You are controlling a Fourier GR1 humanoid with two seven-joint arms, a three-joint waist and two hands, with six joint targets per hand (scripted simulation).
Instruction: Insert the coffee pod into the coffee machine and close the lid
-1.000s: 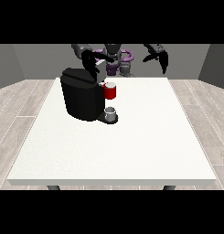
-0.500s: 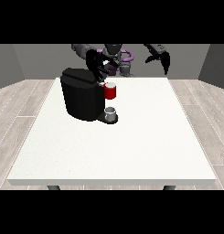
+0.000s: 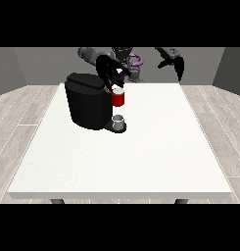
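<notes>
I have the hand at the view's left (image 3: 110,73) hovering just above the red thing at the machine (image 3: 118,99), on top of the black coffee machine (image 3: 88,102); I cannot tell whether its fingers are clenched or released, nor whether they carry anything. The hand at the view's right (image 3: 176,63) hangs well apart over the far edge of the white counter (image 3: 141,157), fingers relaxed and grasping nothing. A small grey thing (image 3: 119,120) sits at the machine's base, but I cannot say it is the pod, so I judge insertion under way and the lid-closing still left.

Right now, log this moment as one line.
hand at view's left: above black coffee machine | hand at view's right: raised, idle | red thing at machine
</notes>
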